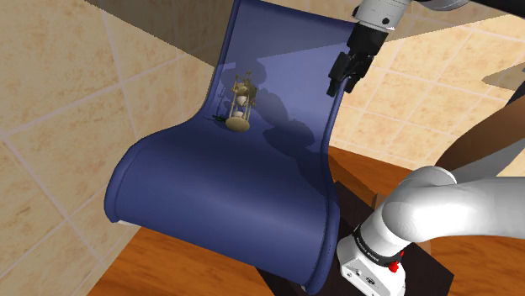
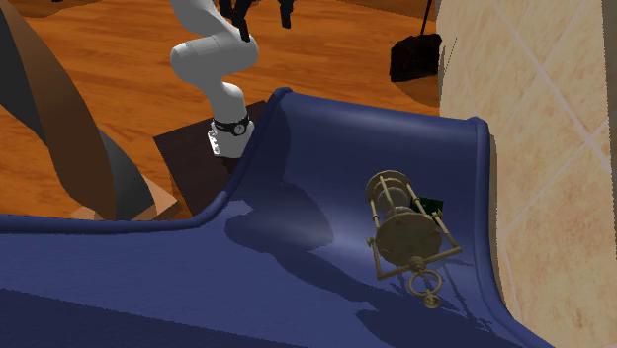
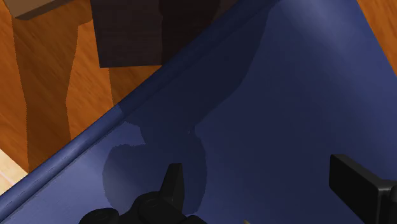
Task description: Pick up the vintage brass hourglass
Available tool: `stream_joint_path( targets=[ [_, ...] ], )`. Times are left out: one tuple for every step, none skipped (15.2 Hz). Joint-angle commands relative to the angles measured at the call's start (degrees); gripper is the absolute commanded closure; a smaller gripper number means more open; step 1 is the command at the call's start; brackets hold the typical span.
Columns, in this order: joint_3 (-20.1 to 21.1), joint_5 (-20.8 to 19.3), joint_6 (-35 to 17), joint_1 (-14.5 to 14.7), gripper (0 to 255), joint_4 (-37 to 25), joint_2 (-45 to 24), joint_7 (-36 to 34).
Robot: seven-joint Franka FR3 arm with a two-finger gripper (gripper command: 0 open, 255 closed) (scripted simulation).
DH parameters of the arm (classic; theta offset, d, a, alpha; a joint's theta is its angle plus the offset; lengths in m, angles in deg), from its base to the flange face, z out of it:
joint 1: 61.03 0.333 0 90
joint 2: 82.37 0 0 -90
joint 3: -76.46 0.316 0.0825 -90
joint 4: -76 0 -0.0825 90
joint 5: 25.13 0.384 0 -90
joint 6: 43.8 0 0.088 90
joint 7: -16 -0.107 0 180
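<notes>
A brass-coloured hourglass [image 1: 241, 105] with a cage frame and a ring at one end stands on the curved back part of a dark blue seat [image 1: 210, 193]. In the second exterior view the hourglass [image 2: 405, 232] is close to the camera, near the tiled wall. My black gripper [image 1: 345, 77] hangs above the seat's edge on the shoulder view's right, well apart from the hourglass. In the wrist view the gripper [image 3: 264, 184] is open over bare blue seat [image 3: 286, 95], with nothing between the fingers. At the top of the second exterior view the gripper [image 2: 262, 12] is partly cut off.
A tan tiled wall [image 1: 67, 84] rises behind the seat. My dark stand [image 2: 193, 158] rests on an orange wood floor [image 2: 119, 59] beside the seat's raised rim [image 2: 282, 99]. A brown curved piece of furniture [image 2: 59, 129] and a black object [image 2: 415, 54] stand on the floor.
</notes>
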Motion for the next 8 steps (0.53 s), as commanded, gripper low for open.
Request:
stream_joint_path(
  targets=[
    [0.0, 0.0, 0.0, 0.0, 0, 0.0, 0.0, 0.0],
    [0.2, -0.2, -1.5, 0.1, 0, -0.5, -1.9, 0.1],
    [0.5, -0.5, -3.0, 0.2, 0, -1.0, -3.9, 0.3],
    [0.7, -0.7, -4.4, 0.2, 0, -1.6, -5.8, 0.4],
    [1.0, -1.0, -5.8, 0.3, 0, -2.3, -7.8, 0.5],
    [1.2, -1.2, -7.1, 0.3, 0, -3.1, -9.9, 0.6],
    [1.5, -1.5, -8.3, 0.3, 0, -3.9, -11.9, 0.6],
    [1.7, -1.8, -9.5, 0.4, 0, -4.9, -14.0, 0.7]
  ],
)
